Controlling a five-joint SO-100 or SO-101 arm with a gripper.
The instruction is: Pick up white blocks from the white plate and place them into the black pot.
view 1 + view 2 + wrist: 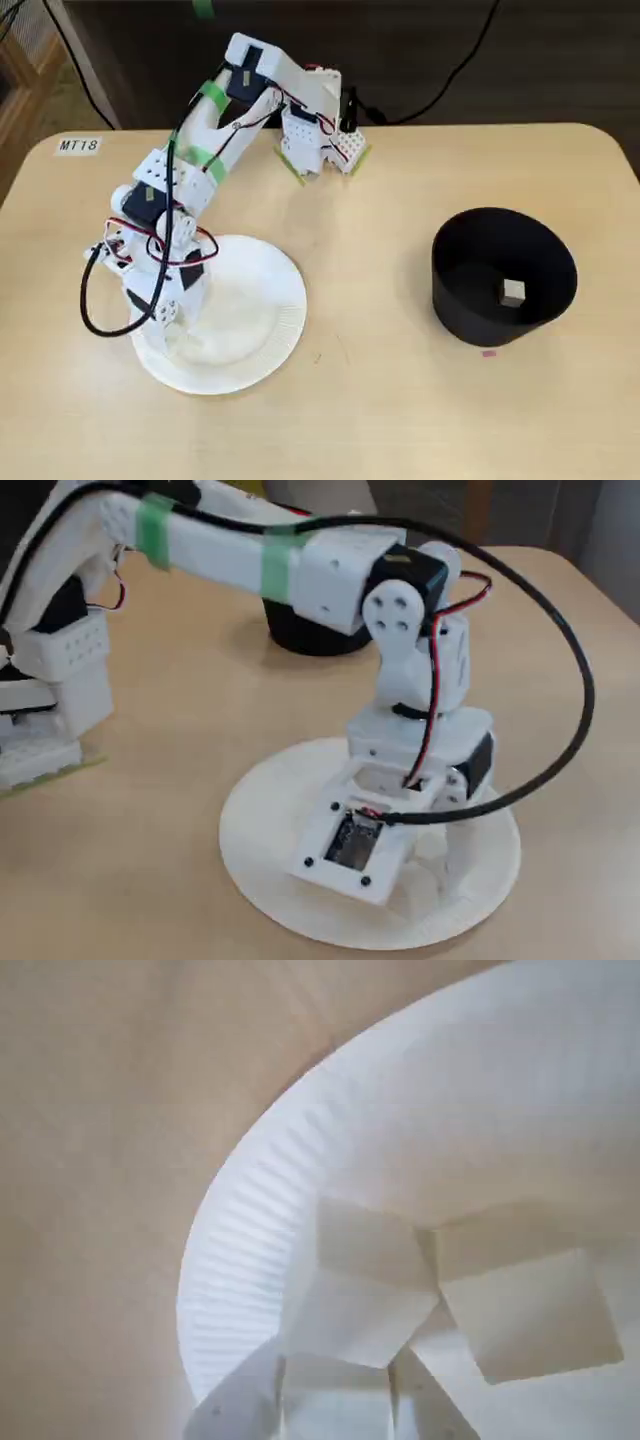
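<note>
The pale wooden table (400,400) carries everything, and I am bolted near its far edge in a fixed view, my white arm (200,150) with its green tape bands folding down toward the left. My own body is what blocks most: in that view my wrist and the looping black cable (90,300) cover the left part of the white plate (270,300), and in the other fixed view my arm crosses in front of the black pot (300,635), leaving only its lower wall showing behind me.

The plate lies flat on the table, its ribbed rim clear in the wrist view (230,1250). The pot (500,270) stands upright well apart from it, to the right in the first fixed view, with one white block (513,292) resting on its floor. A small pink speck (488,352) sits on the table just in front of the pot, and a label reading MT18 (78,145) is stuck near the far left corner.

My gripper (335,1380) is down over the plate, fingers spread, their tips on either side of the near corner of a white block (355,1280). A second block (520,1300) lies just beside it, touching or nearly so; I cannot tell which.
</note>
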